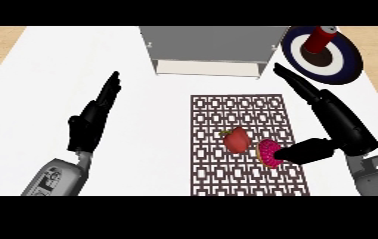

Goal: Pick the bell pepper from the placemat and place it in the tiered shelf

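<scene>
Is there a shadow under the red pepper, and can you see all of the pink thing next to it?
Head view: lighting is flat and even, and the pepper casts no clear shadow on the patterned mat. Head view: the pink thing is partly hidden by the right hand, whose thumb crosses its edge. Head view: the left hand looks plain black, without shine.

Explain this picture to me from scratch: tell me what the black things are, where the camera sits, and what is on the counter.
The camera looks steeply down from the robot's head. The two black shapes are its hands: the left hand rests open, and the right hand is open too, its thumb near a pink object. Neither holds anything. On the white counter lies a patterned placemat with a red bell pepper on it. Behind stands the grey tiered shelf, and at the right a plate bearing a red bottle.
</scene>
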